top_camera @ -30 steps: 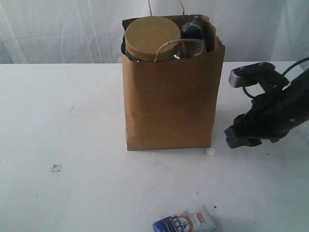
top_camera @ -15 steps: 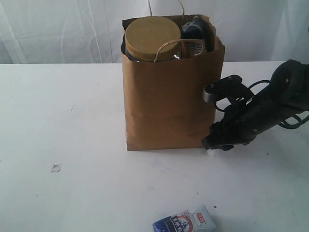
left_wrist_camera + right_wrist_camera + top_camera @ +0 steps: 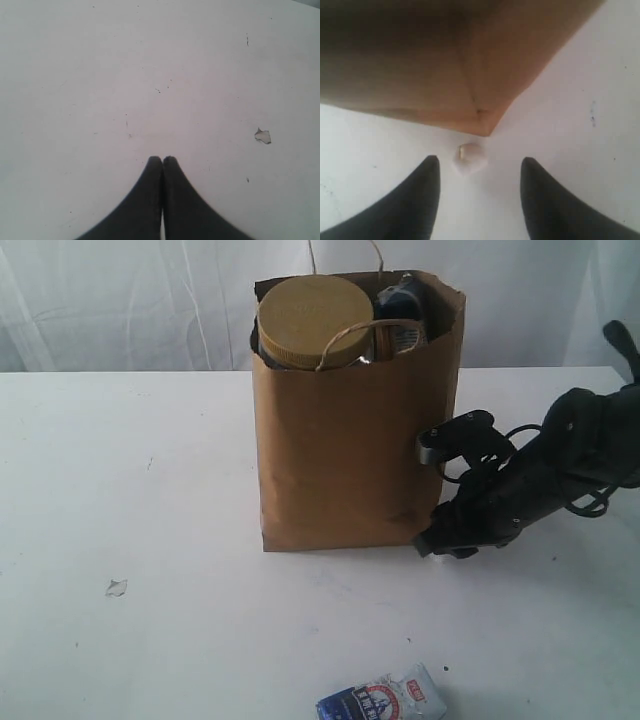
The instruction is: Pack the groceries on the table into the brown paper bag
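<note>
1. Since the earlier frame the right arm (image 3: 545, 475) has come in from the right side of the table (image 3: 150, 490) to the lower right corner of the brown paper bag (image 3: 350, 440). The bag and the packet lie as before.
2. Far left, a small white scrap (image 3: 116, 587) lies on the table. The left wrist view also shows it (image 3: 262, 135), near the left claw (image 3: 162, 161). That claw's fingers are pressed together over bare table and hold nothing. The exterior view does not show this claw.
3. Centre: the bag stands upright. The clear jar with tan lid (image 3: 313, 320) shows at its mouth, with a darker item (image 3: 405, 310) just beside it, not identifiable.
4. The small blue-white packet (image 3: 385, 702) lies on the table in front of the bag, well apart from it and cut off by the frame edge.
5. Right: the right claw (image 3: 435, 540) sits low at the bag's corner, and the exterior view hides its gap. The right wrist view shows the claw (image 3: 480, 161) spread and empty. A white pebble (image 3: 470, 157) lies on the table between its fingers, just beside the bag's corner (image 3: 480, 120).
</note>
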